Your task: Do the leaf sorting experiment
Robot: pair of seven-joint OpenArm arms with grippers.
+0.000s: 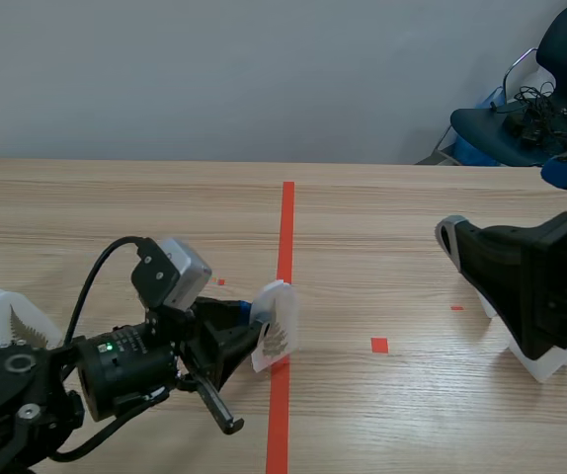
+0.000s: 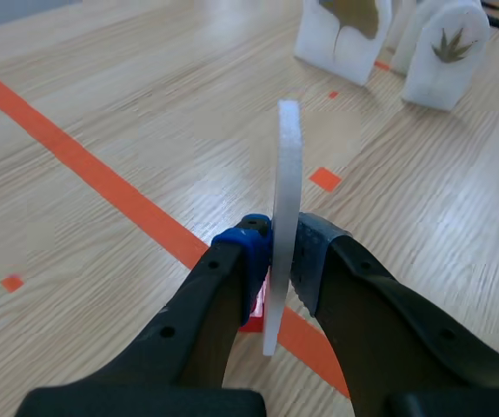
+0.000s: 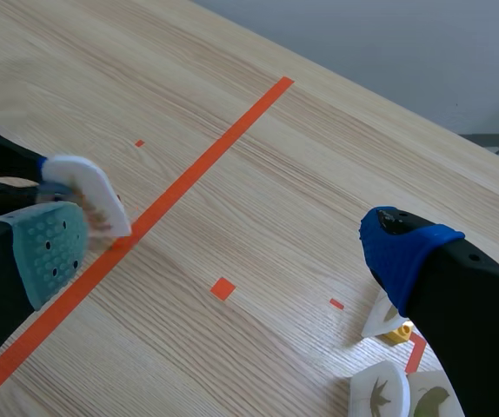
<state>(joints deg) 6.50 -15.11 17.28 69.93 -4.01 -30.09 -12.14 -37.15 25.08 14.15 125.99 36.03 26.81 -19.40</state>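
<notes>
The leaf card (image 1: pixel 276 332) is a thin white plaque with a rounded top and a dark, fern-like leaf on its face (edge-on in the left wrist view, it is only a white sliver). It stands upright over the orange tape line (image 1: pixel 285 227) mid-table (image 1: pixel 382 207). The left gripper (image 2: pixel 282 261) pinches it low between its pads. The right gripper (image 3: pixel 228 252) sits well apart, fingers spread wide on nothing, with other leaf cards (image 3: pixel 380 391) under it.
</notes>
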